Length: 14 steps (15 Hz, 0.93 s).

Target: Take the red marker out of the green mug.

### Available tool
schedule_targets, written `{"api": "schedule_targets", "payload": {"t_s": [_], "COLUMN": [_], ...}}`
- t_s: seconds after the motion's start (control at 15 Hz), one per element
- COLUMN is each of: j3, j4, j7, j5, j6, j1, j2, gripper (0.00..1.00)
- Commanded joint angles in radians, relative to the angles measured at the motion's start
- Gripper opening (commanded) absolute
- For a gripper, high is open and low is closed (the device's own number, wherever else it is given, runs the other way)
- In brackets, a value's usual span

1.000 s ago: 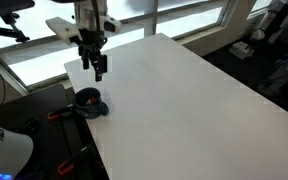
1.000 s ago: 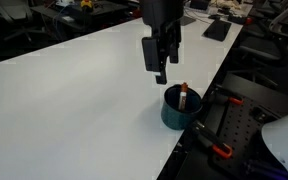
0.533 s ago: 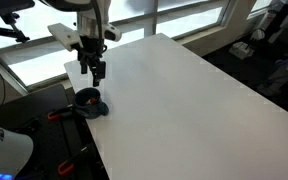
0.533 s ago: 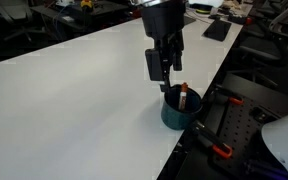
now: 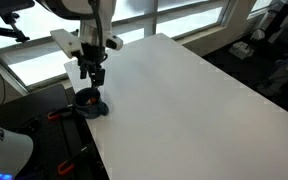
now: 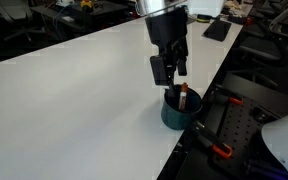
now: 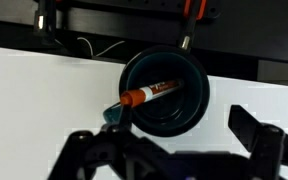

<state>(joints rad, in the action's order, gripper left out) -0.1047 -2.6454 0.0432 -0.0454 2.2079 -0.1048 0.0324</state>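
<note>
The red marker (image 7: 149,93) lies slanted inside the green mug (image 7: 203,100), its orange-red end low against the rim on the handle side, a pale label band along its middle, its darker end up toward the far wall; in an exterior view the marker (image 6: 183,98) leans upright in the mug (image 6: 174,117) with its top just clear of the rim; in an exterior view the mug (image 5: 88,101) shows as a dark squat shape, and I can make out an orange-red bit of the marker in it; the teal handle (image 7: 112,116) juts out from the mug's side, toward my left-of-picture finger; the mug stands upright on the white table (image 7: 24,90), close to the table's edge in both exterior views; my gripper (image 7: 179,128) hangs straight over the mug, pointing down, and my fingers (image 7: 256,132) are spread wide, one to each side of the mug in the wrist view, gripping nothing; in an exterior view the gripper (image 6: 172,78) has its tips just above the rim and near the marker's top, though I cannot tell whether they touch it; in an exterior view the gripper (image 5: 93,78) sits directly above the mug; the table (image 6: 74,90) runs broad and white away from the mug; past its edge stands dark equipment with orange clamps (image 6: 222,150); windows (image 5: 184,20) line the far side of the room.
</note>
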Motion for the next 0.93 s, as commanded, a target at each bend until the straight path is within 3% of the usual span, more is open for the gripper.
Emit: {"api": "schedule_targets", "payload": {"t_s": [0.0,0.87], "j3": [0.002,0.009], "j4": [-0.010,-0.050], "j7": [-0.001,0.087], "j5": [-0.026,0.049], "j6": [0.003,0.069], "j1": [0.002,0.009], "j2": [-0.024,-0.038], "gripper": [1.00,1.00]}}
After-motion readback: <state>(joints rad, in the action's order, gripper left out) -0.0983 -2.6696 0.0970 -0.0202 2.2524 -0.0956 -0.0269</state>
